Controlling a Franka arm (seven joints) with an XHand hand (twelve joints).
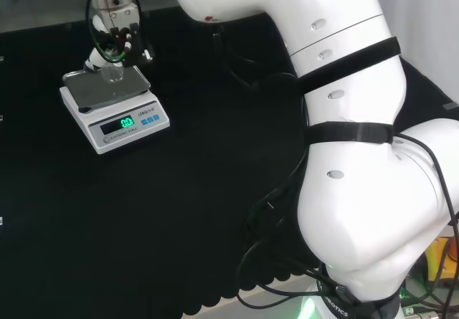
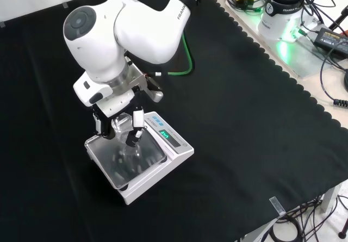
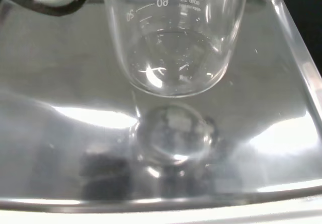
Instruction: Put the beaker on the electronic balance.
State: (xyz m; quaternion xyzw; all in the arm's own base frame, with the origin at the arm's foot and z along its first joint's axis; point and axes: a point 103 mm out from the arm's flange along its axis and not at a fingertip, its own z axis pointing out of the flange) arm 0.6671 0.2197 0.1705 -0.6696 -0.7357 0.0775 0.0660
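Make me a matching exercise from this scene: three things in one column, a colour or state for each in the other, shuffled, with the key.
Things:
1. beaker
2. electronic balance
3. hand

States:
A. white body, green lit display
B. clear glass, above the shiny weighing pan
C. black and white, fingers curled round the glass

Pairs: 1-B, 2-A, 3-C

"60" and "20" on beaker (image 3: 173,38)

the tabletop (image 2: 261,122) is draped in black cloth with a scalloped edge; a white scale (image 2: 142,163) sits directly on it.
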